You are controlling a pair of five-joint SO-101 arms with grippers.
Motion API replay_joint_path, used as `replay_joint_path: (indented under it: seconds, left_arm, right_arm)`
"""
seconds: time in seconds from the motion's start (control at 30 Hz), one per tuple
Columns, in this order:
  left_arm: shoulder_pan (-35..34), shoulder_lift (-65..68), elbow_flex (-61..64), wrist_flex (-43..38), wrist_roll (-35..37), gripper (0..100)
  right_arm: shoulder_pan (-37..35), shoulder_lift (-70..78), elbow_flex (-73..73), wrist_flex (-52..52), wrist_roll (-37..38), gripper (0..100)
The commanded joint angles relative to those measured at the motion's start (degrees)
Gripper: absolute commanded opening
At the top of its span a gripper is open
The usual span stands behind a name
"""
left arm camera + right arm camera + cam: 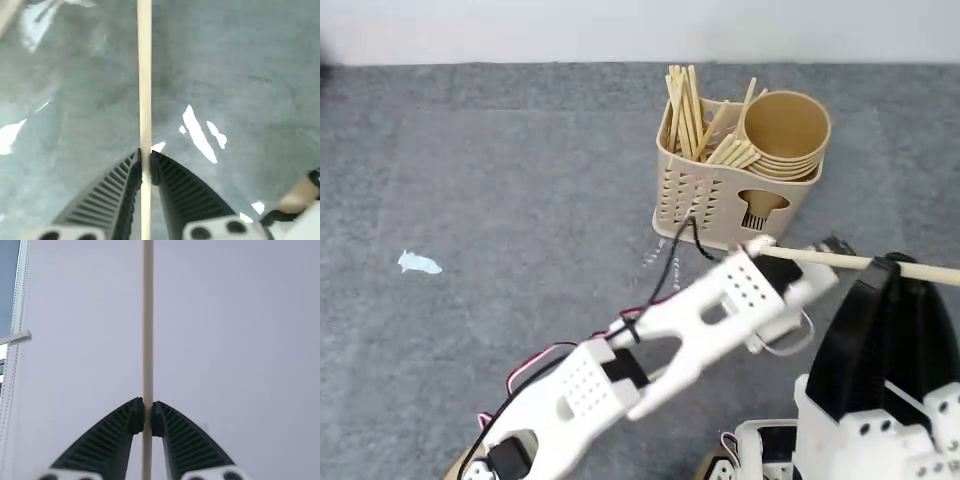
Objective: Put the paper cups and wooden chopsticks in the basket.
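A beige slotted basket [712,205] stands at the back of the grey mat. It holds several wooden chopsticks [685,108] on one side and stacked paper cups [787,130] on the other. In front of it, one loose chopstick [840,261] lies level in the air. My right gripper holds it, and my left gripper [761,252] is low over the mat. The left gripper [145,161] is shut on a chopstick [144,75] above the mat. Against the pale wall, the right gripper [147,411] is shut on a chopstick [148,315].
A small blue-white scrap [418,263] lies on the mat at the left. White patches of glare dot the mat under the left gripper. The white arm [650,350] crosses the front middle, and the black arm [885,350] fills the front right.
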Motion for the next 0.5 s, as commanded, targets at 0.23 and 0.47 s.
replay_joint_path:
  seconds: [0.23, 0.47]
  left_arm:
    - [-5.5, -12.7, -1.9, 1.6, -0.8, 1]
    - [-12.4, -21.8, -1.2, 1.6, -0.8, 1]
  right_arm:
    - [0.4, 0.0, -0.7, -1.4, 0.0, 0.8]
    - [0.4, 0.0, -2.8, -1.4, -0.2, 0.8]
